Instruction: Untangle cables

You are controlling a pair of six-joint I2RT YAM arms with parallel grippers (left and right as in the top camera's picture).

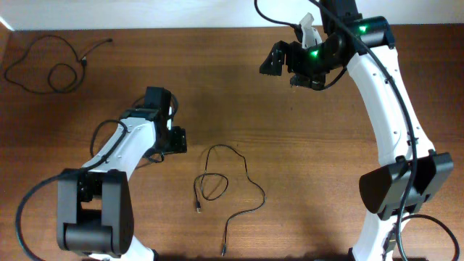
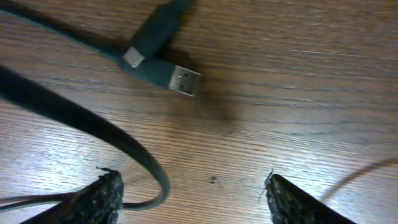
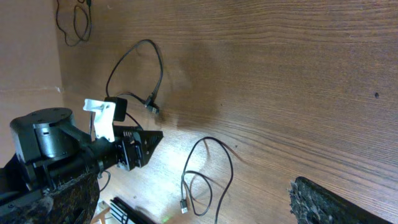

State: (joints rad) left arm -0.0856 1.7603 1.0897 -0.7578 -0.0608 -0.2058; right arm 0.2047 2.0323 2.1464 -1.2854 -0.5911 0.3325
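Three thin black cables lie on the wooden table. One looped cable (image 1: 217,177) is in the middle and shows again as the looped cable (image 3: 211,168) in the right wrist view. A second cable (image 1: 54,69) is coiled at the far left corner. The third cable (image 3: 134,62) runs under my left gripper (image 1: 174,139). Close up, its cord (image 2: 124,140) curves between the open fingers of my left gripper (image 2: 193,186), next to the left finger (image 2: 102,199). Two USB plugs (image 2: 177,76) lie crossed just ahead. My right gripper (image 1: 274,64) hangs high at the back, open and holding nothing.
The left arm's body (image 1: 123,145) leans over the table's left half. The white right arm (image 1: 388,94) stands along the right side. The table's far edge meets a pale wall (image 1: 181,11).
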